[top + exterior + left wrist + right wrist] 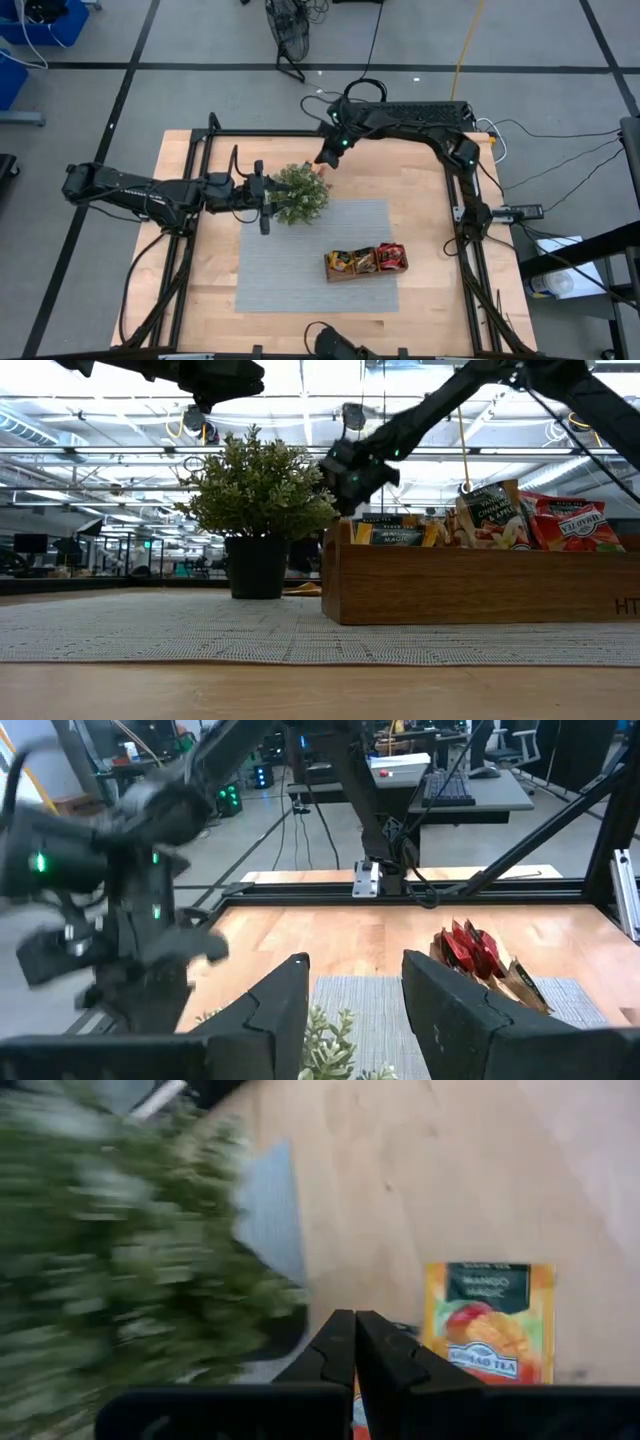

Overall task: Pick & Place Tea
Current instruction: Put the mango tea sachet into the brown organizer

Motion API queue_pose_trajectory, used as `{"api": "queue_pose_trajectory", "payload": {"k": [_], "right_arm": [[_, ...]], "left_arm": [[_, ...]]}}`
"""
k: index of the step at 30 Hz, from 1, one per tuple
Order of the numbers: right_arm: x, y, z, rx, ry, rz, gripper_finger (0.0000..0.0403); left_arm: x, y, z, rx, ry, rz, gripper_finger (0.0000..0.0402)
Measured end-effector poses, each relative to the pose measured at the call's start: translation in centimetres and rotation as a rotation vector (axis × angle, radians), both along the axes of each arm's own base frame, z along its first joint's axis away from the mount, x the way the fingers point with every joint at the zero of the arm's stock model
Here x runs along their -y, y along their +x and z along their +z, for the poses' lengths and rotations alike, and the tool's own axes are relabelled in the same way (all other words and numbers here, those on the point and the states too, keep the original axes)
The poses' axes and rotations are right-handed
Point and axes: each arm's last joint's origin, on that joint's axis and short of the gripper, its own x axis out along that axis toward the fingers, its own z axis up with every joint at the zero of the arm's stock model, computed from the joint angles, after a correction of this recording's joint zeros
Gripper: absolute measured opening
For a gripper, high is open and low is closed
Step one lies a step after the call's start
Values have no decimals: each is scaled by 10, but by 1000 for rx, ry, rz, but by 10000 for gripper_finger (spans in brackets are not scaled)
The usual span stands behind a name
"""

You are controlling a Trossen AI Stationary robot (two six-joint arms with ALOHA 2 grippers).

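Note:
Tea sachets [367,260], red and orange, stand packed in the brown wooden tray [470,585] on the grey mat. One orange mango sachet [490,1325] lies flat on the bare wood beyond the potted plant [302,193]. My right gripper [355,1330] is shut and hovers in the air above the table near that sachet, beside the plant's far side. My left gripper [355,1005] is open and held above the plant's left side, its fingers pointing over the leaves toward the tray.
The plant's black pot [256,567] stands at the grey mat's [300,285] far edge, between the two grippers. The black frame rails [300,133] run along the table's far and side edges. Bare wood lies to the mat's left and right.

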Motion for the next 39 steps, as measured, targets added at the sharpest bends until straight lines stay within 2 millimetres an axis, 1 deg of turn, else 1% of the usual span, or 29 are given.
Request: {"api": "queue_pose_trajectory", "payload": {"k": [5, 8, 10, 13, 16, 18, 19, 21, 23, 25, 27, 30, 32, 34, 37, 39], "right_arm": [[1, 9, -37, -41, 117, 12, 0], [2, 11, -47, -53, 152, 8, 0], [4, 12, -47, -36, 133, 11, 0], [3, 11, -37, -7, 88, 31, 0], [1, 5, -13, 5, -37, 28, 0], [-2, -2, 7, -5, -136, 13, 0], [-4, -7, 19, -12, -178, 4, 0], [-10, -18, 40, -30, -227, 0, 0], [-18, -29, 61, -12, -256, 14, 0], [-32, -42, 80, 24, -289, 32, 0], [-47, -55, 96, 72, -333, 52, 0], [-70, -75, 114, 150, -397, 66, 0], [-87, -88, 125, 190, -452, 43, 0], [-105, -101, 133, 223, -514, 17, 0], [-131, -119, 135, 260, -576, 2, 0], [-145, -131, 131, 291, -602, 2, 0]], "left_arm": [[0, 0, -1, -7, -7, 1, 166], [0, 0, -4, -34, -24, 4, 166], [0, -1, -7, -66, -30, 7, 166], [-1, -1, -12, -110, -34, 15, 166], [-6, 1, -16, -149, 22, 59, 166], [-14, 0, -15, -158, 101, 187, 166], [-20, 0, -12, -159, 134, 293, 166], [-34, -5, -2, -152, 180, 504, 166], [-47, -10, 11, -128, 195, 619, 166], [-61, -13, 22, -107, 184, 640, 166], [-81, -14, 29, -126, 150, 628, 166], [-121, -16, 37, -204, 64, 638, 166], [-154, -18, 35, -275, -29, 606, 166], [-185, -14, 27, -325, -152, 508, 166], [-228, -2, 8, -387, -330, 370, 166], [-250, 9, -12, -461, -434, 335, 166]]}}
